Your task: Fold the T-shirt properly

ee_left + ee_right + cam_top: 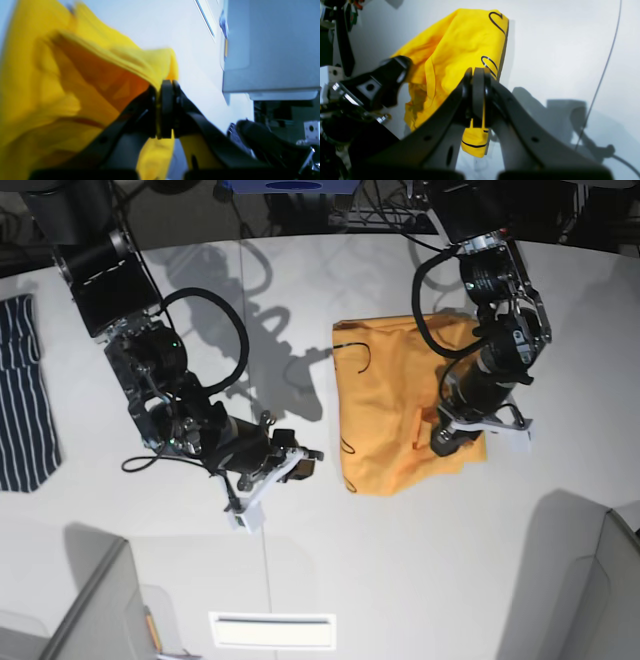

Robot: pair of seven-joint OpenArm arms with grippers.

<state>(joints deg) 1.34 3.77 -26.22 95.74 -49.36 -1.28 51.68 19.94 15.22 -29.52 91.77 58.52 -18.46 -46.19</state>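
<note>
Base view alone shows the striped garment (pixel 25 395) beside the T-shirt (pixel 390 405)

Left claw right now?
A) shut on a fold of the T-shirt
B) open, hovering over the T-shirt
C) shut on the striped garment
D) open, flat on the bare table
A: in the left wrist view the left claw has its pads pressed together with an edge of the yellow T-shirt pinched between them. In the base view the striped garment lies far off at the table's edge.
</note>
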